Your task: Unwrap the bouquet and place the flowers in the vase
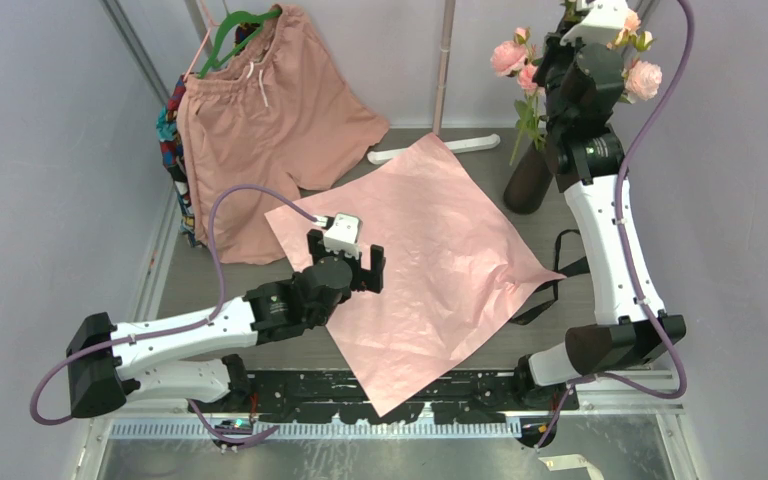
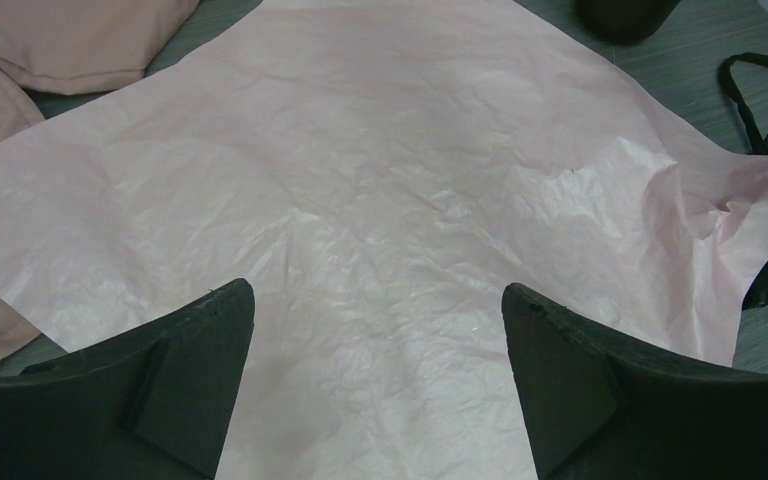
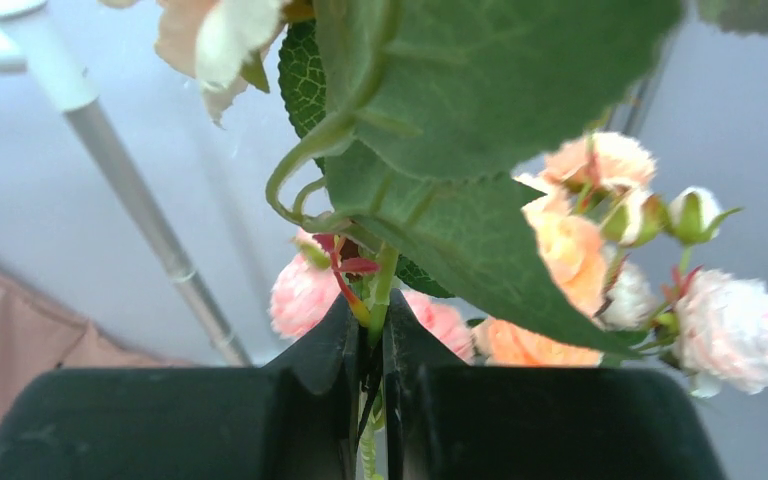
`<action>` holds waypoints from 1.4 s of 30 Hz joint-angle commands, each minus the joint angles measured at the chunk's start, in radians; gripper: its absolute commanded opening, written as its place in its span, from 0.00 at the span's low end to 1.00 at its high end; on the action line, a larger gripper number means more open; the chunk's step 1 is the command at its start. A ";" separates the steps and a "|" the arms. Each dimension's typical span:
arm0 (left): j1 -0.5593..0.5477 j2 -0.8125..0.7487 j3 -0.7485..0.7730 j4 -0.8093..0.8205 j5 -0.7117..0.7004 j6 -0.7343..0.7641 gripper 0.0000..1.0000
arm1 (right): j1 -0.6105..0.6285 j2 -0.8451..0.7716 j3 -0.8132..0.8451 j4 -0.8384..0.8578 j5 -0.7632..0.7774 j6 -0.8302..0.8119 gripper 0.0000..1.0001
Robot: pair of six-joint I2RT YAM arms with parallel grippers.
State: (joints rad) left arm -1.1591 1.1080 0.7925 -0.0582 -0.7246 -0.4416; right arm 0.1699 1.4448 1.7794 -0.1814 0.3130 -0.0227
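The bouquet's paper (image 1: 430, 270) lies unwrapped and flat on the table, pink side up, and it fills the left wrist view (image 2: 360, 180). Its black ribbon (image 1: 558, 275) lies loose at the paper's right corner. My left gripper (image 1: 344, 255) hovers over the sheet's left part, open, with nothing between its fingers (image 2: 200, 340). My right gripper (image 1: 567, 50) is raised high at the back right, above the black vase (image 1: 528, 180). It is shut on the flowers' thin green stems (image 3: 378, 290), with peach-pink blooms (image 3: 570, 245) and leaves above the jaws. Pink blooms (image 1: 510, 57) stand over the vase.
Salmon-pink shorts (image 1: 260, 120) hang on a green hanger at the back left, their hem touching the paper's far-left edge. A white bar (image 1: 435, 150) lies on the table behind the sheet. A metal pole (image 1: 447, 60) stands at the back.
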 commanded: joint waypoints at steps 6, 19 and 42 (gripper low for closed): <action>-0.003 0.009 0.054 0.011 -0.051 0.034 0.94 | -0.066 0.075 0.135 0.146 -0.001 -0.042 0.01; -0.002 0.059 0.075 0.026 -0.044 0.048 0.94 | -0.115 0.070 0.158 0.125 0.008 -0.093 0.01; -0.001 0.061 0.059 0.008 -0.035 0.044 0.94 | -0.203 0.032 -0.182 0.259 -0.025 -0.008 0.01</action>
State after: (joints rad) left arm -1.1591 1.1835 0.8345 -0.0658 -0.7387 -0.3927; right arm -0.0154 1.5051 1.6299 -0.0307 0.2955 -0.0536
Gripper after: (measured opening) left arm 0.936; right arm 0.127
